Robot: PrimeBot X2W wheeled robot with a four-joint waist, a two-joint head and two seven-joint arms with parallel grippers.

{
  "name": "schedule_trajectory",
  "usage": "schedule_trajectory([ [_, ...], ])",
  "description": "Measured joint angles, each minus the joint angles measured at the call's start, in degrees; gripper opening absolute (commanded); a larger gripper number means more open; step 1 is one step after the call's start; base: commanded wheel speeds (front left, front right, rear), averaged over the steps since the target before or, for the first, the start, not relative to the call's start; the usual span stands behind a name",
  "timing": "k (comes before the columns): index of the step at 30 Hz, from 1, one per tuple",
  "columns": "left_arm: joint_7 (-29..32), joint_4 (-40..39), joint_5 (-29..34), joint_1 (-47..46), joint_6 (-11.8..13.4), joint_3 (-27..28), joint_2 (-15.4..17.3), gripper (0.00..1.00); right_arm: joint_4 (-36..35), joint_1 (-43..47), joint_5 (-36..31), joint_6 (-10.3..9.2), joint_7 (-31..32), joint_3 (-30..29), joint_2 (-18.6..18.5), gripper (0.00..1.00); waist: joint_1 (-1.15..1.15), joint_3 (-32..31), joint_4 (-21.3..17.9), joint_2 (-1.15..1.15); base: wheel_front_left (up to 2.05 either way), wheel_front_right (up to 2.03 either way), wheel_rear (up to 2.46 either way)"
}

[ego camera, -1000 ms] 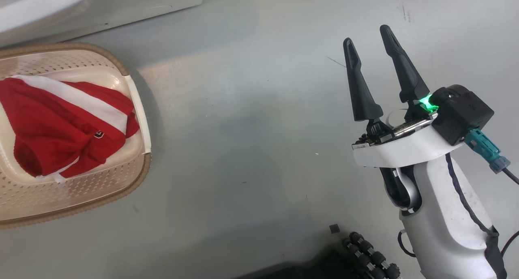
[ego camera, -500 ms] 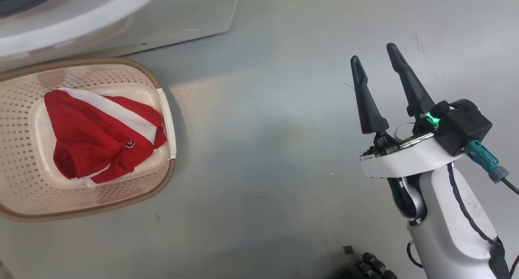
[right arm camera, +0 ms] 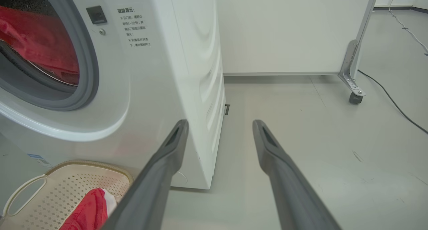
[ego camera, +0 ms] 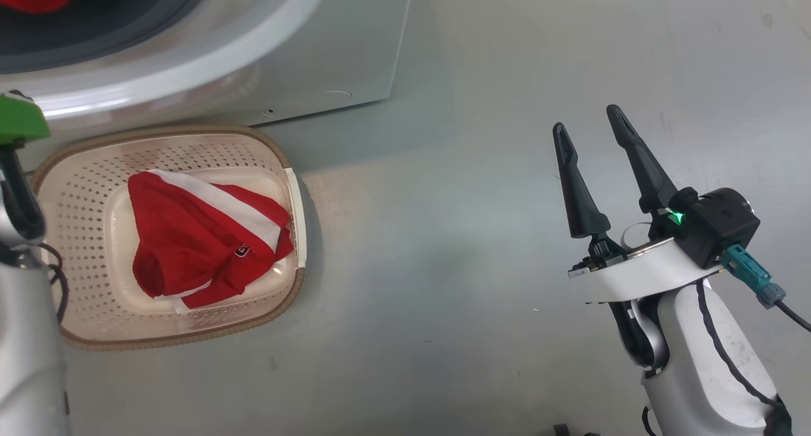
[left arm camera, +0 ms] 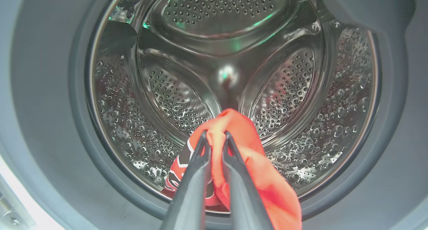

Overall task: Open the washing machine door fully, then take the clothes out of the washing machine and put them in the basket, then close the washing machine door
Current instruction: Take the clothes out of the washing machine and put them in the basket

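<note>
Steel drum (left arm camera: 167, 96) background: red jersey (left arm camera: 247, 139) is being pinched in left gripper (left arm camera: 216, 135) jaws for removal; right gripper (ego camera: 587, 120) jaws are being held spread.

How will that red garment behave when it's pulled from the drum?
Probably floppy: the red garment bunches and droops around the left gripper pinching it. Likely light, as a small pinch holds it up. It may snag on the grey seal.

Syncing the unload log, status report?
Left end effector shut on red jersey at drum mouth. Right end effector open, idle above floor. Striped garment in basket. No obstruction seen.
</note>
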Motion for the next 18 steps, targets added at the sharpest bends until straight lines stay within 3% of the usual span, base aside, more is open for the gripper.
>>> schedule_trajectory([
  [18,-4.4,-6.2,1.0,11.7,0.0,-3.8,-5.7,0.0,1.0,3.5,-1.7,0.0,0.0,-0.2,0.0,1.0,0.0,-8.9,2.9,0.0,0.0,0.0,0.0],
])
